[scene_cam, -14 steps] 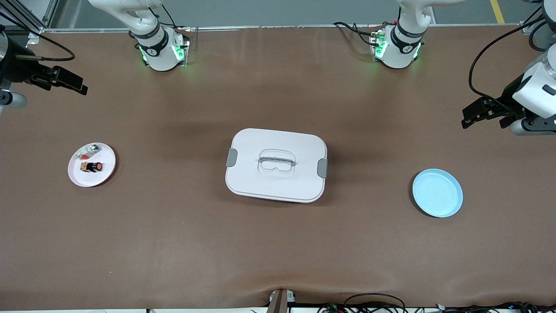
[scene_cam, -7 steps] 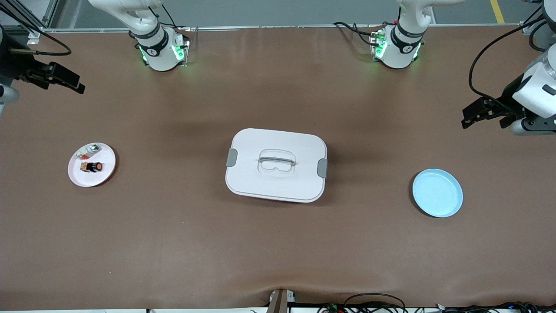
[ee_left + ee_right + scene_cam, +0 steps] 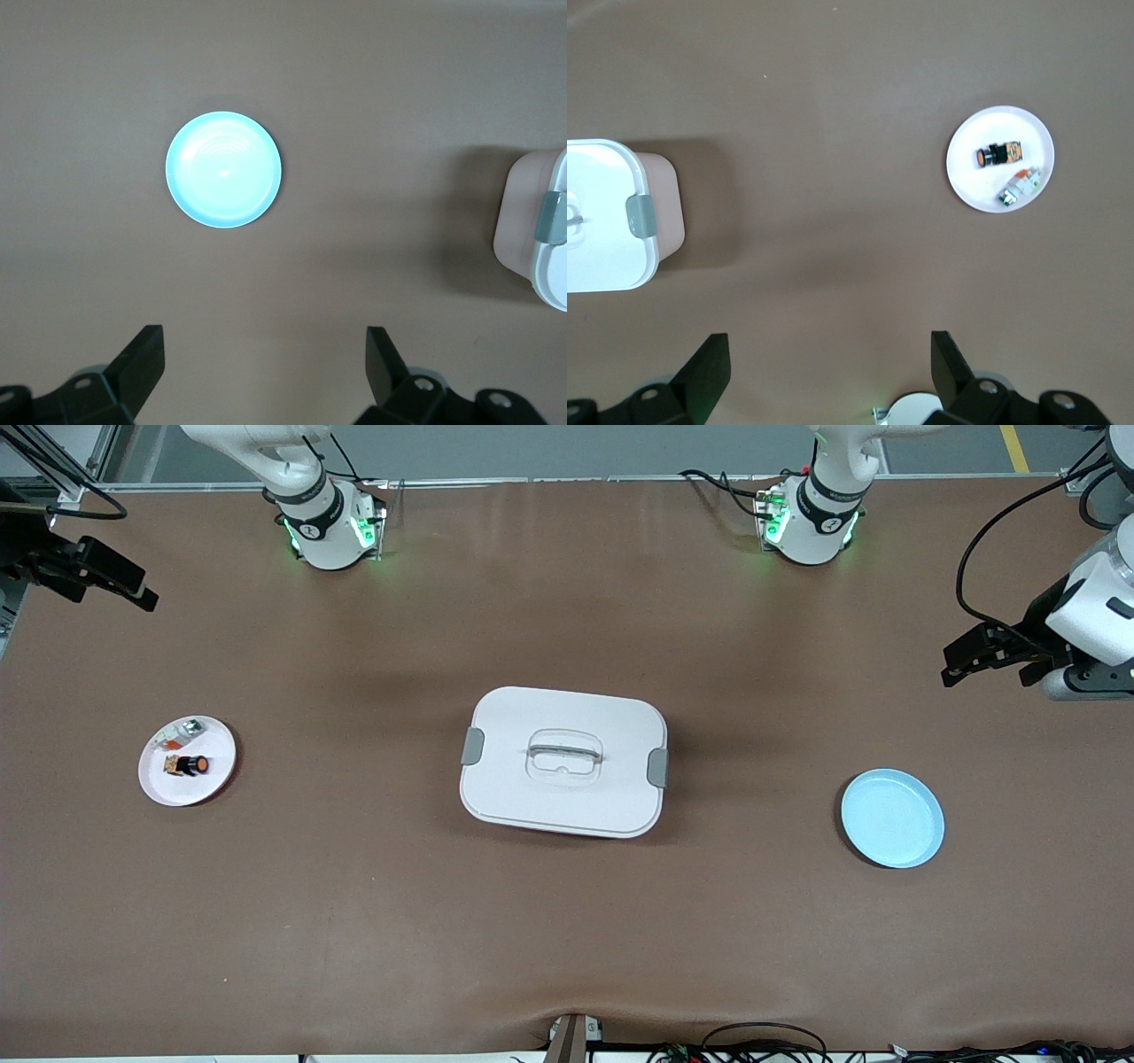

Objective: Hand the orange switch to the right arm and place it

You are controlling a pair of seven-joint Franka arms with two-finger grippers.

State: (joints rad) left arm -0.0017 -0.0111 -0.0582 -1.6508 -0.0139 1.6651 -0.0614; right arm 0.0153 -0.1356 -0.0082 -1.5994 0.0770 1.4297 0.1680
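While lying on one white plate (image 3: 213,775) beside one silver piece (image 3: 188,729): one switch (image 3: 190,764). One blue plate (image 3: 892,818), one box (image 3: 563,761). Left tool (image 3: 974,654), right tool (image 3: 111,576): both open, empty, over worktop (image 3: 567,921) ends.

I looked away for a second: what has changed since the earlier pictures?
The right gripper, open and empty, has drawn up and away toward the right arm's end of the table. The left gripper waits open, unmoved. The orange switch still lies on the white plate; lidded box and blue plate unchanged.
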